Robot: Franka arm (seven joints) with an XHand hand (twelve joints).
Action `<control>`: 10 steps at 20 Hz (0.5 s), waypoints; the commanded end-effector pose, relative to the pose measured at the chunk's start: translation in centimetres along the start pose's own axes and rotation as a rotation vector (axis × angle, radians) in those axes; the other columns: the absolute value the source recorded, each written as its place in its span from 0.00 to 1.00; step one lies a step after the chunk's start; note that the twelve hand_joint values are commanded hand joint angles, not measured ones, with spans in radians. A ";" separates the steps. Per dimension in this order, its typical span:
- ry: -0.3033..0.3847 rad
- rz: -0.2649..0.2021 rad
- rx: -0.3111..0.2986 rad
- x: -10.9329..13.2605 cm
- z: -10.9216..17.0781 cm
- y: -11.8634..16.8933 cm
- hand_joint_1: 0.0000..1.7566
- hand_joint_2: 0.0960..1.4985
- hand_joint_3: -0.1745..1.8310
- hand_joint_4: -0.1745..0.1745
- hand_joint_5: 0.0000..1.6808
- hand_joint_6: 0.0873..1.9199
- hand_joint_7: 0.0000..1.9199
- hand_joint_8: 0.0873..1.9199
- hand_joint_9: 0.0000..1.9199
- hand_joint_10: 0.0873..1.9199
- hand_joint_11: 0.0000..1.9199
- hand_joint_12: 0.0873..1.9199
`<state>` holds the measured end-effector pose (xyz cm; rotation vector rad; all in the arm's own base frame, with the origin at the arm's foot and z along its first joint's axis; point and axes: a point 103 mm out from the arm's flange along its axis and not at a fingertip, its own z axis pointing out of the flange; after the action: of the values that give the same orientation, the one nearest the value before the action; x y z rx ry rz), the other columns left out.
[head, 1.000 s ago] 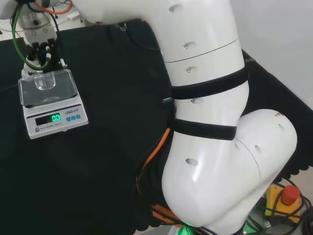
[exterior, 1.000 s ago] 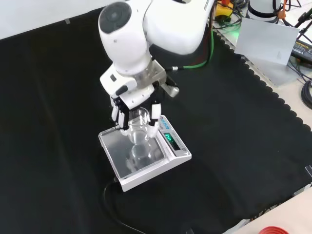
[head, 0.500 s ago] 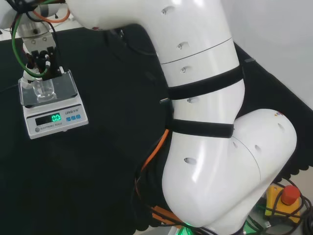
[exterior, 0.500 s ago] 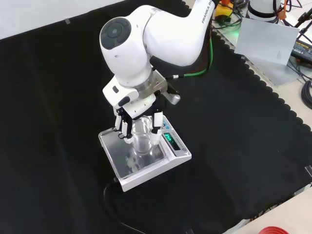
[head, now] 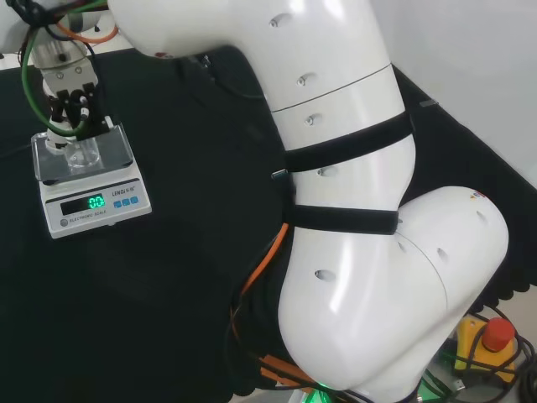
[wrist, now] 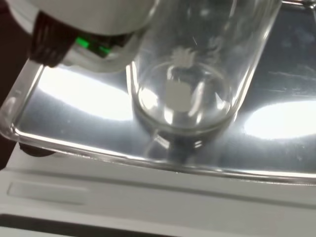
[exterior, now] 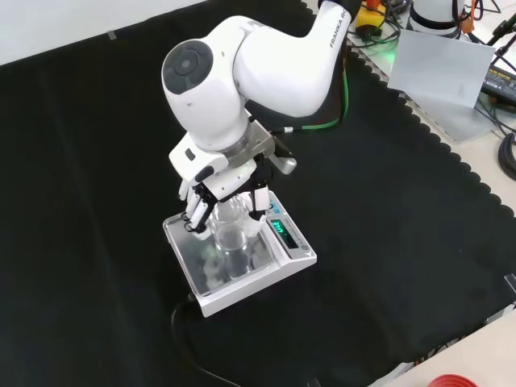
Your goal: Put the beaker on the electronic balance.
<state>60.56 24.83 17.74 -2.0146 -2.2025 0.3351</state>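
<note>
Beaker [exterior: 231, 230] upright between hand's fingers, base at or just above balance pan [wrist: 276, 123]; contact hard to judge. Clear glass cylinder, apparently empty. Hand [exterior: 211, 187] curled round beaker from above, grasping it. Placing step, near its end, by the look. Next: settle base flat, uncurl fingers, lift clear without tipping. Pan square, shiny steel; electronic balance [head: 88, 201] white-bodied, green display lit. Black cloth [exterior: 403, 242] beneath.

We cannot tell whether the beaker [wrist: 187, 84] base touches the balance pan [wrist: 74, 103]; its rim is cut off, the robot hand [wrist: 89, 24] blurred
</note>
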 end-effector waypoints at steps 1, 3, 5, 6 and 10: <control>0.005 -0.025 -0.040 -0.6 -0.7 -0.6 0.48 0.28 0.32 0.51 0.10 0.19 0.18 0.43 0.31 0.43 0.20 0.70; 0.015 -0.031 -0.054 -0.8 -1.3 -0.9 0.41 0.30 0.25 0.54 0.03 0.05 0.07 0.39 0.20 0.44 0.07 0.73; 0.033 -0.046 -0.074 -1.2 -2.0 -1.3 0.35 0.31 0.20 0.57 0.01 0.00 0.02 0.22 0.08 0.43 0.02 0.64; 0.039 -0.054 -0.087 -1.4 -2.4 -1.6 0.33 0.32 0.18 0.57 0.00 0.00 0.01 0.14 0.04 0.41 0.01 0.57; 0.065 -0.069 -0.159 -2.8 -4.6 -3.1 0.26 0.32 0.13 0.59 0.00 0.00 0.00 0.00 0.00 0.36 0.00 0.43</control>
<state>59.66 23.76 19.77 -1.9940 -2.2621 0.2393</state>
